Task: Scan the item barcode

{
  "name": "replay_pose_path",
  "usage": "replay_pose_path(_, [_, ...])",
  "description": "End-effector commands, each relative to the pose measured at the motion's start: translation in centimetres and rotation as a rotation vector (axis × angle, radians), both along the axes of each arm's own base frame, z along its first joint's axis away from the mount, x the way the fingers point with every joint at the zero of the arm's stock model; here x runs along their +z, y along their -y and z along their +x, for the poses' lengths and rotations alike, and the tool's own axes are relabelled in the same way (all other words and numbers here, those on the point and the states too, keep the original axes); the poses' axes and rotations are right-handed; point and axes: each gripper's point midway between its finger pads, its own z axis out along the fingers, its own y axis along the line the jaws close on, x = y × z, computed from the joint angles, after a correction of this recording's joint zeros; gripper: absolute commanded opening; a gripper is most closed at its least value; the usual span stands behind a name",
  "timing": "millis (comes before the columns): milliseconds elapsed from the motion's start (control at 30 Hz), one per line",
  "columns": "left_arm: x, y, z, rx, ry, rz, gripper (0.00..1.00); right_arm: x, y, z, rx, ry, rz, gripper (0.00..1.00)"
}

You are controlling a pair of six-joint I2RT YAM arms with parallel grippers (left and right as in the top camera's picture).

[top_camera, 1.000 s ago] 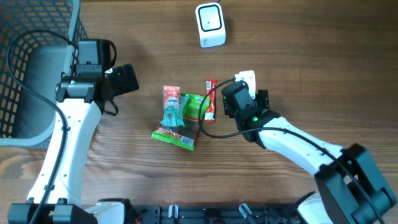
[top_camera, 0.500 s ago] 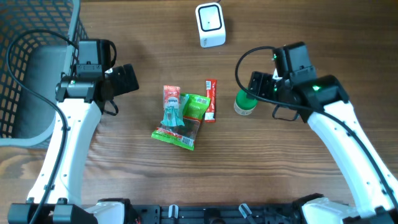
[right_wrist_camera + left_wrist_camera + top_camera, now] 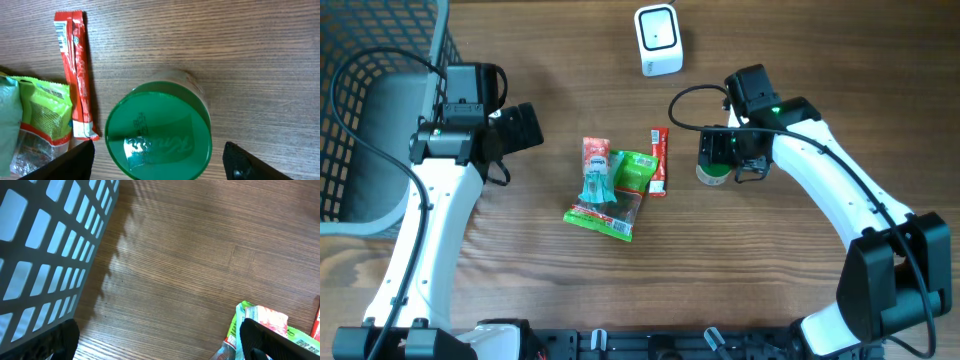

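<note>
Nearest our base, around the middle of the counter (image 3: 550,40), we see a small heap of snack packets. A flat green packet (image 3: 602,221) lies closest to the near edge. A red-and-teal packet (image 3: 595,172) overlaps it, and a bright green bag (image 3: 633,170) sits beside that. A thin red stick packet (image 3: 659,160) lies along the heap's right side, against the green bag.

Just right of the stick stands the can (image 3: 159,135), upright with its green lid facing up. This is the thing to be scanned, and it rests on the counter a little right of centre. Our right end effector (image 3: 718,152) hangs directly over it, released. Its fingers (image 3: 75,162) are spread to either side of the lid with a gap showing on both sides, so nothing is grasped.

Further back on the left, our left end effector (image 3: 530,128) hovers over the wood beside the basket, also released and holding nothing.

Farthest away, the white scanner (image 3: 658,40) sits by the far edge, well apart from the can. A grey-blue plastic basket (image 3: 380,30) fills the far left corner.
</note>
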Motion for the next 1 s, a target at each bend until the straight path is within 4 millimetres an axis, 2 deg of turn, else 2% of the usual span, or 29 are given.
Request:
replay_pose_path(0, [0.4,-0.3,0.1,0.001,0.012,0.009,1.0,-0.1,-0.4,0.3,0.037,0.024,-0.048,0.82])
replay_pose_path(100, [0.4,-0.3,0.1,0.001,0.012,0.009,1.0,-0.1,-1.1,0.1,0.063,0.035,-0.072,0.83])
replay_pose_path(300, [0.4,-0.3,0.1,0.001,0.012,0.009,1.0,-0.3,-1.1,0.4,0.066,0.054,-0.09,0.83])
replay_pose_path(567, [0.4,-0.3,0.1,0.001,0.012,0.009,1.0,-2.5,-1.0,0.3,0.075,0.006,-0.11,0.83])
replay_pose_path(600, [0.4,-0.3,0.1,0.001,0.012,0.009,1.0,-2.4,-1.0,0.3,0.075,0.006,-0.11,0.83])
replay_pose_path(667, [0.4,-0.3,0.1,0.001,0.012,0.009,1.0,-2.4,-1.0,0.3,0.087,0.009,-0.112,0.76])
replay_pose_path(733, [0.4,-0.3,0.1,0.001,0.012,0.009,1.0,-2.5,-1.0,0.3,0.096,0.01,-0.118,0.75])
replay_pose_path(967, [0.4,-0.3,0.1,0.001,0.012,0.009,1.0,-2.5,-0.9,0.0,0.305,0.031,-0.16,0.71])
